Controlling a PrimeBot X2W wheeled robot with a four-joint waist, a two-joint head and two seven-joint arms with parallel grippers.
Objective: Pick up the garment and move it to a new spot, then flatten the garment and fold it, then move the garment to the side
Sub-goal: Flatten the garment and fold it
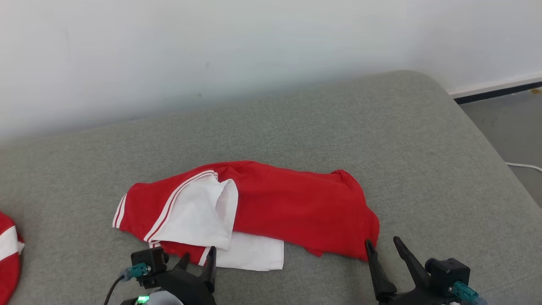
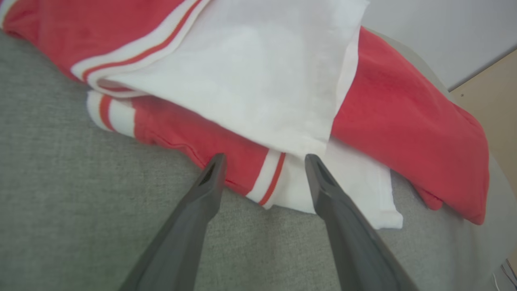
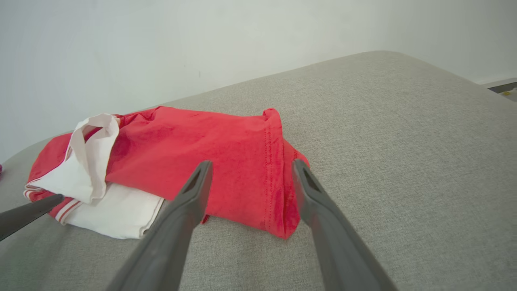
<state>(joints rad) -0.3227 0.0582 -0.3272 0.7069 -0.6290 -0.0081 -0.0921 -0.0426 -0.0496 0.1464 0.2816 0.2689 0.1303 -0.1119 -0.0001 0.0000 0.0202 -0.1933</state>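
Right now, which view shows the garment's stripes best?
The left wrist view: the stripes lie close and sharp between the left gripper's open fingers. The head view shows them small on the garment; the right wrist view, tiny at its far end.

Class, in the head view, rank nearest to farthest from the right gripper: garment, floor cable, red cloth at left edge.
1. garment, beside the right gripper
2. floor cable, far right
3. red cloth, far left

Right gripper [image 3: 251,163] jaws spread (empty) before red garment [image 3: 169,153] hem.
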